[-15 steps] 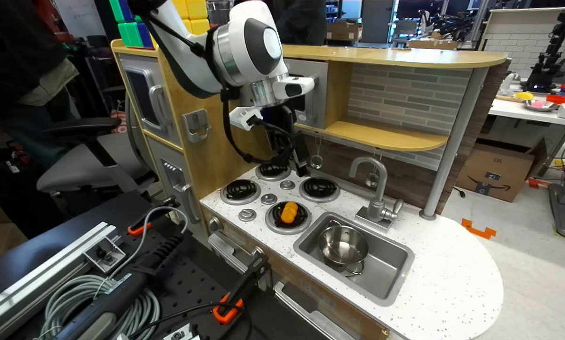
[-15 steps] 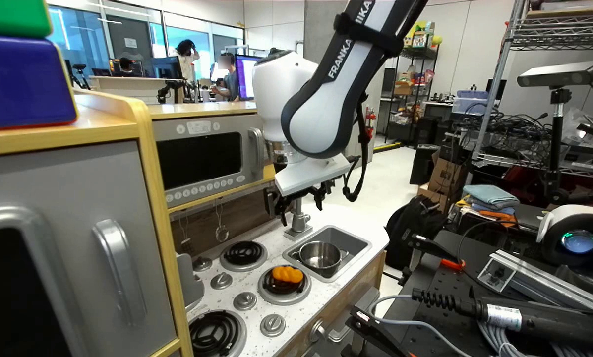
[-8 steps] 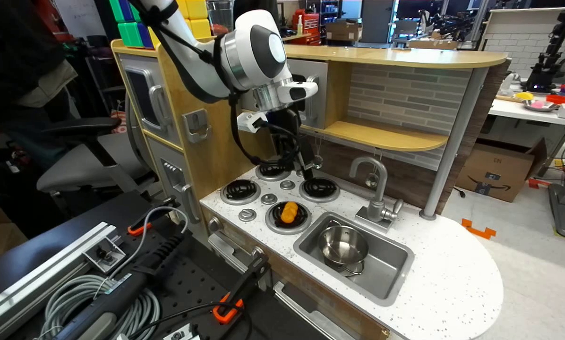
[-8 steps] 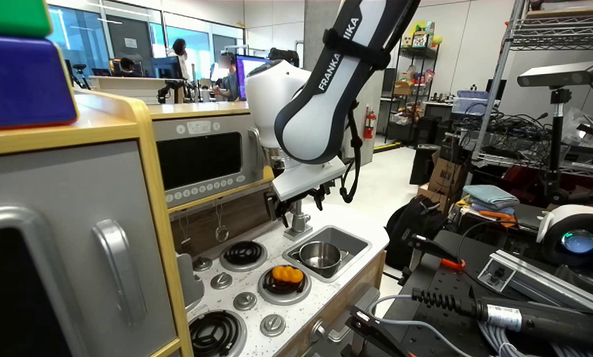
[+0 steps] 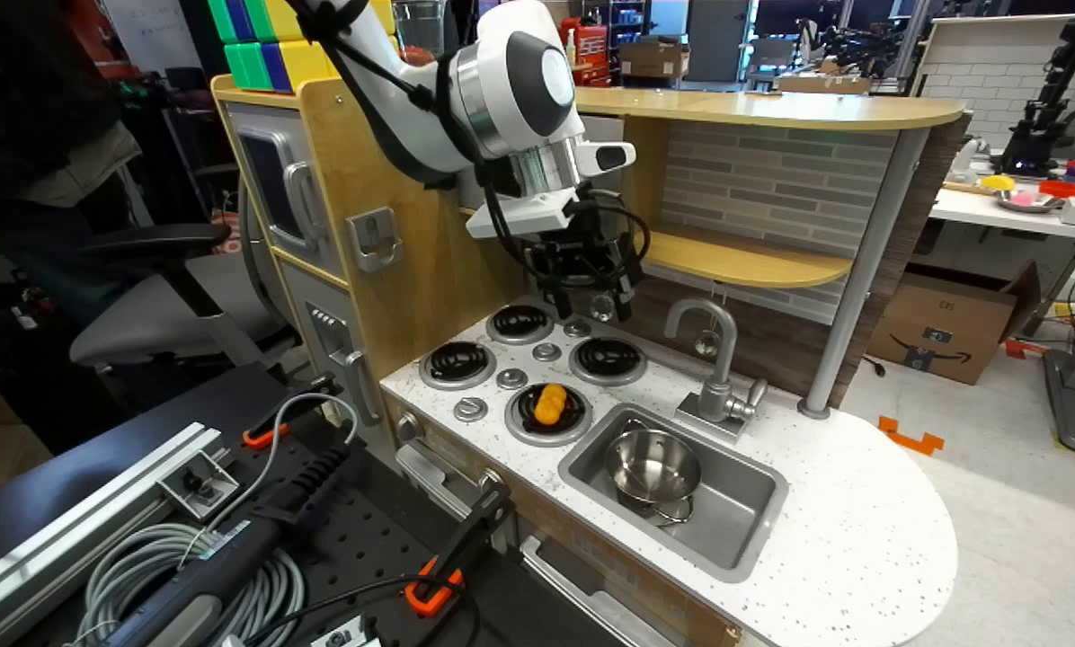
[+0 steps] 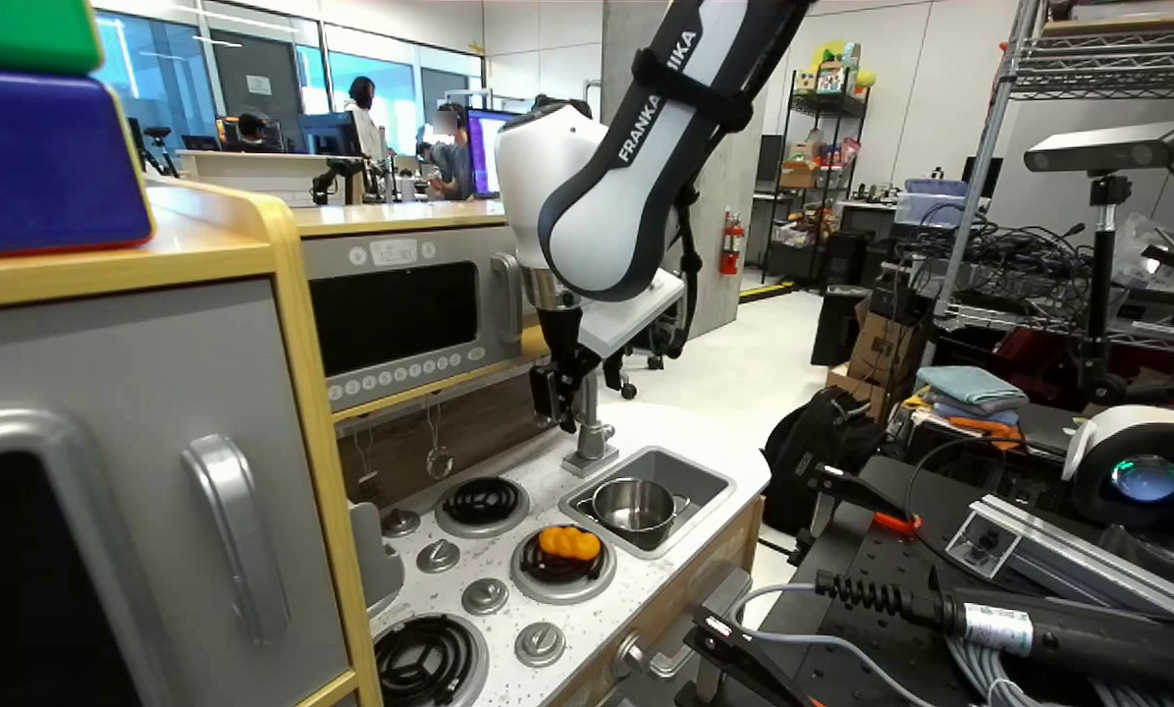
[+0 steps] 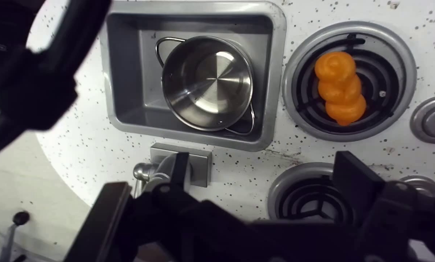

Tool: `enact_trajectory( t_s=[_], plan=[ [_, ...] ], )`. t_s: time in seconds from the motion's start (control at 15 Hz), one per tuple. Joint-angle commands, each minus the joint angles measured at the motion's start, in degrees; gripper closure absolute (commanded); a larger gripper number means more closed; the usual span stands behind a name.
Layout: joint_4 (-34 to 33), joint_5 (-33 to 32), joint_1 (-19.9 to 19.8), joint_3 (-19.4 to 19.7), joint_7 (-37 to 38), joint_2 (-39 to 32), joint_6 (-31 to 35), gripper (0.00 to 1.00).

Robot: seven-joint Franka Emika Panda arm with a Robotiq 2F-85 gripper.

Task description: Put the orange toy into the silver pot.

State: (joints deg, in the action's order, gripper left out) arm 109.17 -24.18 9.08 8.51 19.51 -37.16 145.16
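Observation:
The orange toy [image 5: 551, 404] lies on a front burner beside the sink. It also shows in an exterior view [image 6: 568, 543] and, as stacked round lumps, in the wrist view [image 7: 340, 87]. The silver pot [image 5: 652, 467] stands inside the sink basin; its inside looks empty in the wrist view [image 7: 207, 83]. My gripper [image 5: 594, 305] is open and empty, well above the rear burner near the back wall. In the wrist view the fingers [image 7: 262, 160] are wide apart, with countertop between them. Neither finger touches the toy or the pot.
The faucet [image 5: 717, 359] rises behind the sink [image 5: 753, 539], near the left finger in the wrist view. A yellow shelf [image 5: 735, 256] and a microwave [image 6: 396, 309] are close to the arm. Burner knobs [image 5: 471, 410] stick up from the counter.
The wrist has turned, so both fingers now show side by side in an exterior view. The hand has shifted toward the sink side. Toy and pot have not moved.

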Motion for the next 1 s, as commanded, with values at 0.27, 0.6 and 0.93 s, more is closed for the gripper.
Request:
enact_trajectory(
  t_s=[0.27, 0.6, 0.93],
  plan=[
    [-8.6, 9.2, -8.7, -9.4, -29.9, -5.0, -8.9, 0.0],
    [-3.9, 14.5, -7.4, -8.1, -18.2, -4.2, -14.9, 0.0],
    [-0.5, 26.0, -10.4, -10.5, -15.6, -10.6, -5.3, 0.0]
  ],
)
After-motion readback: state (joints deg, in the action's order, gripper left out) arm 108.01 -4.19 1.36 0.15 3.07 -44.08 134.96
